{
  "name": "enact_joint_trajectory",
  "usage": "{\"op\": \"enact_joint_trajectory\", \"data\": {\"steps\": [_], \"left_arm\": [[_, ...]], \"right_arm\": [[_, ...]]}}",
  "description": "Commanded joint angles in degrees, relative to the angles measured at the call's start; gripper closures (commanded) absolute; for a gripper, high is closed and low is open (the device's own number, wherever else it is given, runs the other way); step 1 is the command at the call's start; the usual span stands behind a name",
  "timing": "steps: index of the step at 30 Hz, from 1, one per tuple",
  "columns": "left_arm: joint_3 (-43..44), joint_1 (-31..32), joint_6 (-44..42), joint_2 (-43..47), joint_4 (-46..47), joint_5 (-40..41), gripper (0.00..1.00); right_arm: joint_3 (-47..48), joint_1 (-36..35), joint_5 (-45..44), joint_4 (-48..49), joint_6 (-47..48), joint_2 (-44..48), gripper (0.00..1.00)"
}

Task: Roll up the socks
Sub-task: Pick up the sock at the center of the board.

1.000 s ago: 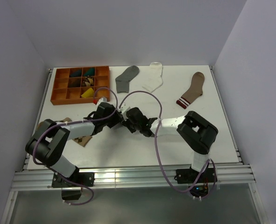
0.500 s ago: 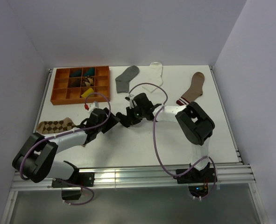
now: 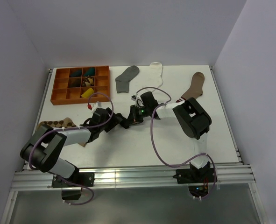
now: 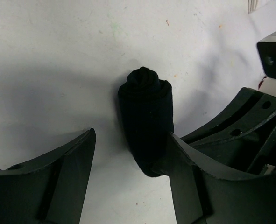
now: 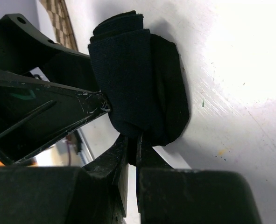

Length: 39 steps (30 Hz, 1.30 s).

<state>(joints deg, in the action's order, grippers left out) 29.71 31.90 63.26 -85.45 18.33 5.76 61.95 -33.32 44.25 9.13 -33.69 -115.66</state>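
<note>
View from above of a white worktop (image 3: 175, 140). At the far left edge lies a tan-and-brown diamond-patterned sock (image 3: 53, 124), partly under the left arm. In the upper left sits an orange tray (image 3: 80, 85) divided into compartments, a few of them holding small items too small to make out.

Near the middle of the frame both arms meet low over the surface. The left end effector (image 4: 130, 135) is released, with its dark fingers spread wide. Between them lies the black sock (image 4: 147, 119), wound into a short, thick, tight roll with its layered end showing at the top. The roll rests on the worktop, its lower end against the right-hand finger and well clear of the other.

From the right, the right end effector (image 5: 136, 140) is clenched to a thin slit, pinching the lower edge of the same roll.

Along the top edge, right of the tray, the grey sock (image 3: 126, 77) lies flat and unrolled. Just beside it lies the white sock (image 3: 155, 74), also flat. Farther right lies a brown sock with a maroon-and-white striped cuff (image 3: 193, 88).
</note>
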Motion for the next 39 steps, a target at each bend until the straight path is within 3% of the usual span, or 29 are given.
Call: {"op": "enact_joint_trajectory", "data": {"steps": [1,10,18,39], "left_arm": [[1.2,0.0,0.3,-1.5,2.6,-0.2,0.34],[1.4,0.3,0.5,-3.1,5.3,-0.7,0.33],[1.9,0.8,1.4,-6.1,6.4,-1.4,0.33],[3.9,3.7,2.7,-8.4,0.7,1.3,0.29]], "right_arm": [[-1.7,0.3,3.7,2.1,-5.6,-2.4,1.0],[-5.3,2.3,8.3,13.3,-15.3,-5.8,1.0],[-6.4,3.3,7.9,14.7,-16.7,-6.6,1.0],[-10.2,5.1,8.9,29.2,-29.8,-10.2,1.0]]}}
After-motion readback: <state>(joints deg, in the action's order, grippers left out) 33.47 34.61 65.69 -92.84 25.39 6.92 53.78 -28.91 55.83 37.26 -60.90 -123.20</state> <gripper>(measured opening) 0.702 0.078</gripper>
